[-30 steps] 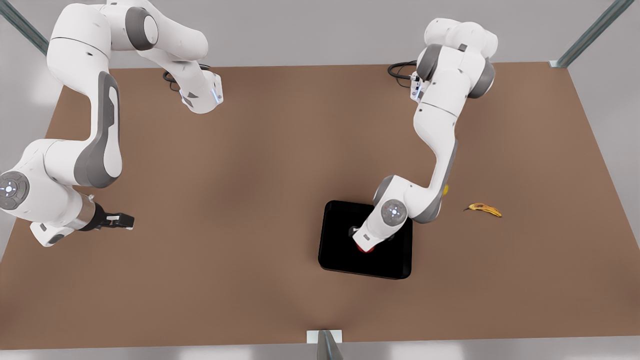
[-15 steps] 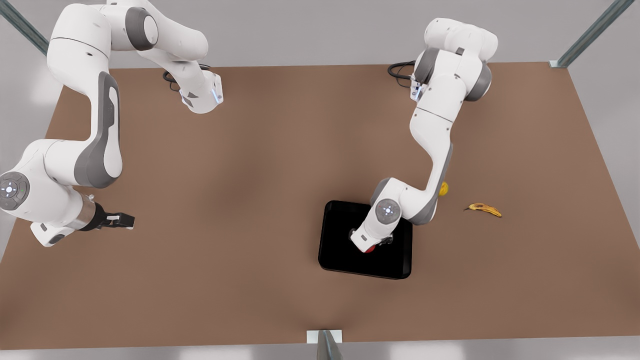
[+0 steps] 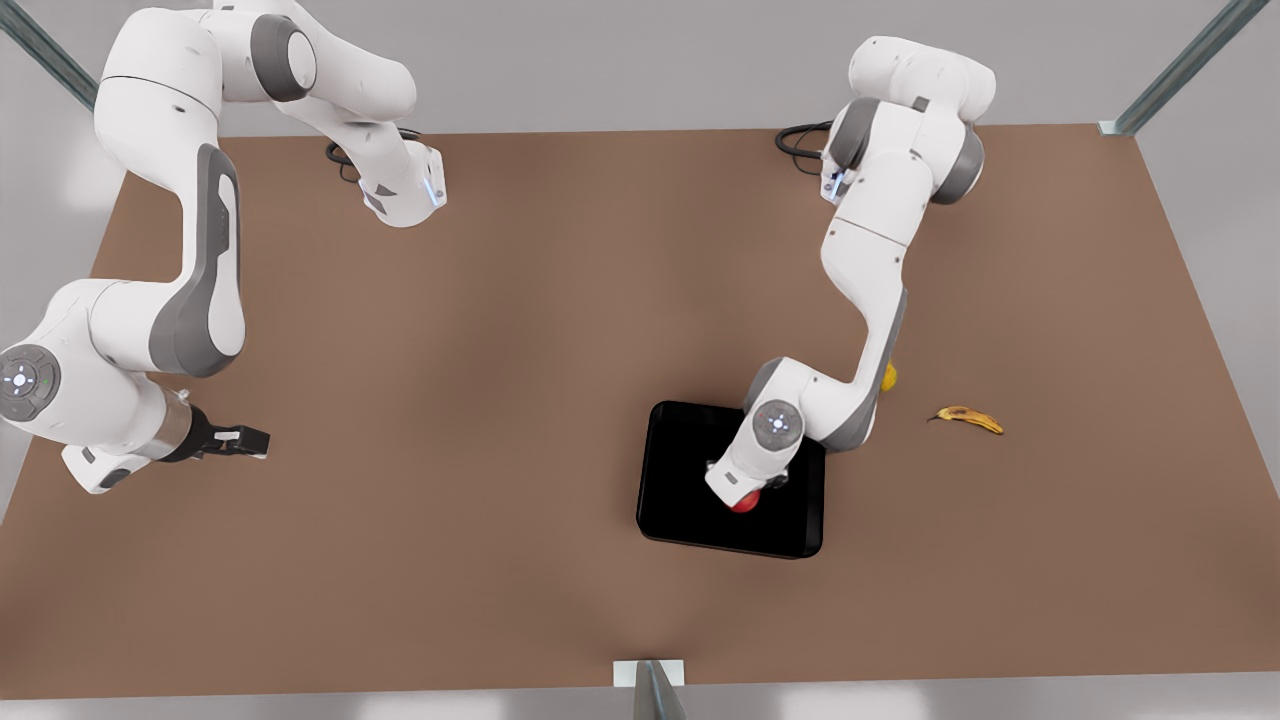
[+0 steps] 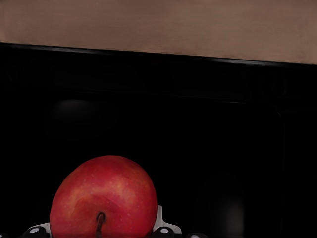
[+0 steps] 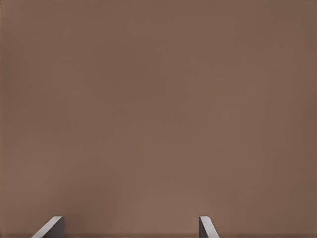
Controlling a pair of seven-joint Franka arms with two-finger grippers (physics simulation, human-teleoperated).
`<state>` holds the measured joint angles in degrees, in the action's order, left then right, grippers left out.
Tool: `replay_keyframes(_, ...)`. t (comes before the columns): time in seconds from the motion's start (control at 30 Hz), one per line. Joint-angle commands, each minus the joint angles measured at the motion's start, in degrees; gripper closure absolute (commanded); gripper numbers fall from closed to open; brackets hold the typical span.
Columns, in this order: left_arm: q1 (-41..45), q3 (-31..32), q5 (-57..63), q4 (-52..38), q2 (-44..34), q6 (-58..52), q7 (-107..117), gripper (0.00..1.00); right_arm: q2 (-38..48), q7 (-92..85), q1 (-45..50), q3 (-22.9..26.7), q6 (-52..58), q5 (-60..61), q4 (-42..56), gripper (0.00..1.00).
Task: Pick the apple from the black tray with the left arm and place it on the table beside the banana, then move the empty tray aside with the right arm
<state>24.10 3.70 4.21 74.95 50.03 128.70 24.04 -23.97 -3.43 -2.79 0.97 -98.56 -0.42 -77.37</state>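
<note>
Neither step is finished: the apple (image 3: 745, 502) sits inside the black tray (image 3: 672, 500), the left gripper (image 3: 742, 492) over it, jaw state indiscernible. Well away from the tray, the right gripper (image 3: 252, 440) waits, jaws spread.

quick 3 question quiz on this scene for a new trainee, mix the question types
1. Multiple choice: where is the apple? A on the black tray; B in a bowl; C on a plate.
2. True or false: the banana lies on the table, off the tray.
3. Fill in: the right pincer waits open at the front view's ____ side, while the left pincer is at the apple over the tray.

Key: 1 A; 2 true; 3 left.
</note>
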Motion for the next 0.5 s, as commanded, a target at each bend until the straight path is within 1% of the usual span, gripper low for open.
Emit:
replay_keyframes(0.0,-0.5,-0.1,-0.6,-0.1,-2.9,-7.6,-1.0,0.40,0.1,0.2,0.5,-0.6,0.0,0.0,0.0,0.00)
replay_keyframes(0.07,-4.5,-0.1,-0.8,-0.3,-8.9,-17.9,-7.3,0.40,-0.3,6.5,6.0,-1.5,9.8,-0.1,8.8,0.00)
replay_keyframes(0.1,-7.6,-0.2,-0.4,-0.3,-11.6,-22.6,-13.7,0.40,-0.3,14.4,11.2,-1.5,11.2,-0.2,9.2,0.00)
replay_keyframes(0.17,-12.0,-0.8,0.0,-0.2,-14.2,-26.7,-21.9,0.40,-0.3,29.8,20.3,-1.4,11.3,-0.2,9.3,0.00)
replay_keyframes(0.2,-12.1,-4.3,-0.1,-0.2,-14.6,-27.2,-26.9,0.40,-0.6,40.0,23.6,-2.0,10.7,0.0,9.4,0.00)
replay_keyframes(0.23,-12.1,-6.9,-0.1,0.1,-14.5,-26.9,-30.1,0.40,-2.4,46.6,24.6,-4.6,10.7,0.0,12.1,0.00)
replay_keyframes(0.27,-12.1,-7.7,-0.1,1.3,-14.3,-25.3,-30.1,0.40,-7.1,54.7,25.7,-6.2,10.1,0.0,16.8,0.00)
replay_keyframes(0.3,-12.8,-7.8,-0.3,4.3,-14.4,-21.2,-30.3,0.40,-8.2,59.9,26.2,-7.4,9.0,0.0,17.2,0.00)
replay_keyframes(0.33,-13.0,-7.7,-0.3,7.1,-14.5,-17.9,-30.6,0.40,-8.6,60.2,26.2,-8.7,8.3,0.0,17.3,0.00)
replay_keyframes(0.37,-13.5,-7.8,-0.6,10.2,-14.8,-14.6,-32.4,0.40,-8.4,64.4,26.2,-10.5,5.1,0.1,17.2,0.00)
replay_keyframes(0.4,-14.5,-7.8,-0.7,13.3,-15.8,-11.2,-33.4,0.40,-8.6,76.0,26.2,-11.7,4.4,0.9,16.9,0.05)
replay_keyframes(0.43,-14.6,-7.8,-0.7,15.4,-16.1,-9.3,-33.4,0.40,-8.6,81.4,26.2,-11.8,4.2,3.8,16.7,0.01)
replay_keyframes(0.47,-14.6,-7.8,-0.6,17.0,-16.4,-7.7,-33.4,0.40,-8.6,86.6,26.3,-12.0,3.3,4.2,16.7,0.00)
